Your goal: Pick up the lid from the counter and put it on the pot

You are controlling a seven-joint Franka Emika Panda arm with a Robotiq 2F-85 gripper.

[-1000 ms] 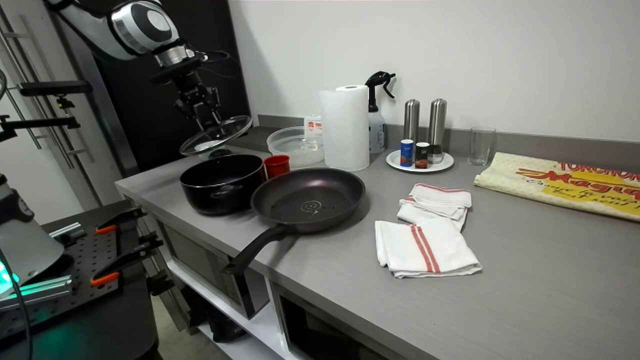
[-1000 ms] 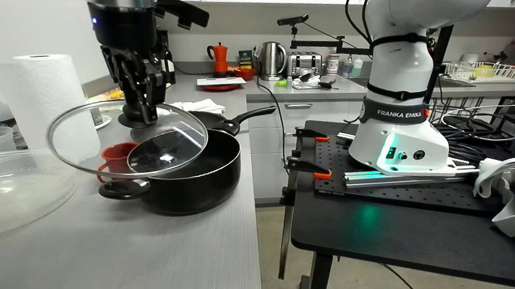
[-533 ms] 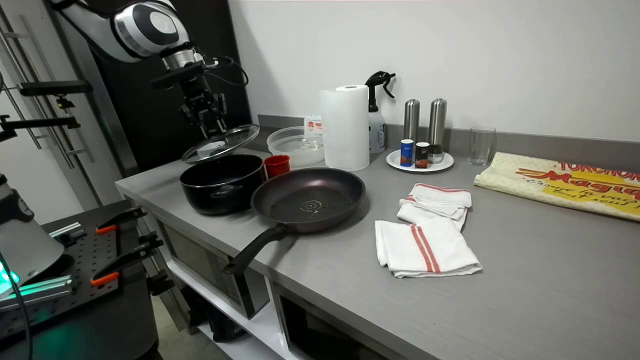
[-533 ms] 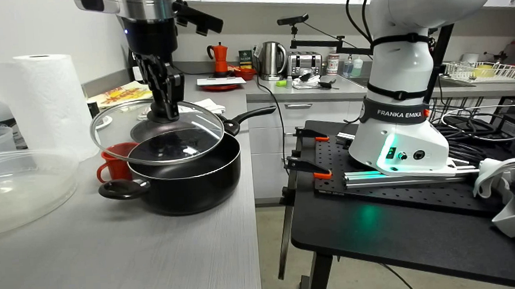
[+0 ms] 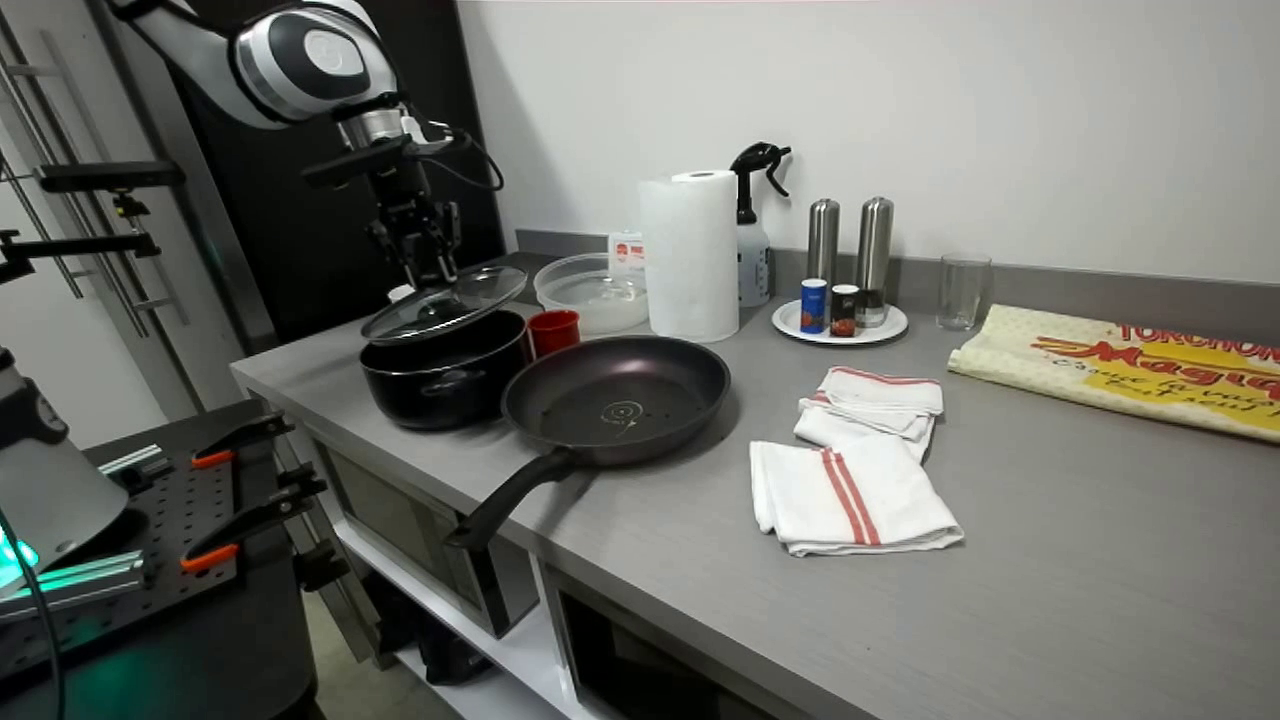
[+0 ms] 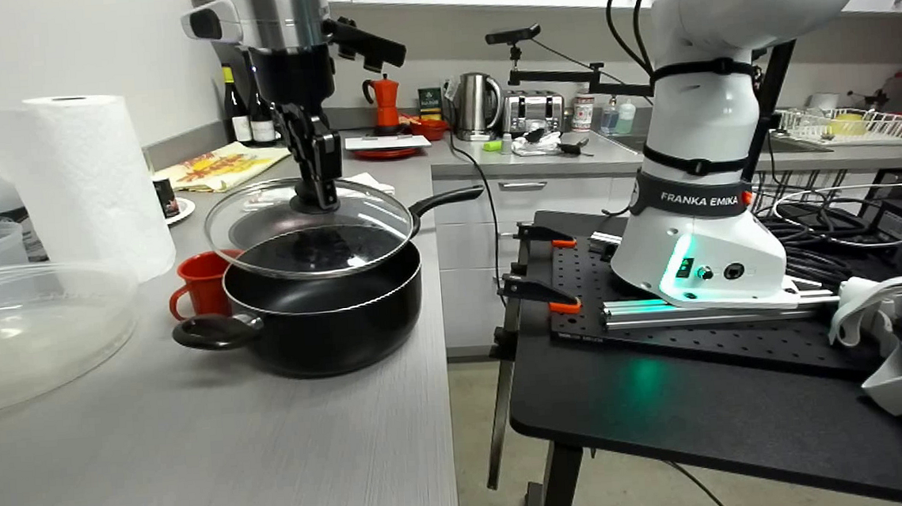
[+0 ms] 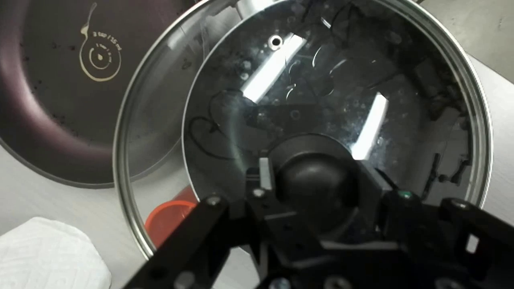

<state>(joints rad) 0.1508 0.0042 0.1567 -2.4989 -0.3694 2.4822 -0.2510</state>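
In the lower middle of the wrist view, a black gripper with fingers pinched on a round dark knob, one at each side. Spread around the knob, a clear glass lid with a thin metal rim, held tilted over a low black pot in both exterior views. Below the lid's near edge, a dark strip of the pot's opening; cannot tell of contact between the two rims. Under the pot, a grey counter. Just beside the pot, a wide black frying pan with its long handle past the counter's edge. Near both, a red cup. Farther along, in an exterior view, a clear plastic container, a paper towel roll and a spray bottle. Then a white plate with metal mills and shakers, a drinking glass, striped white towels and a folded yellow sheet.
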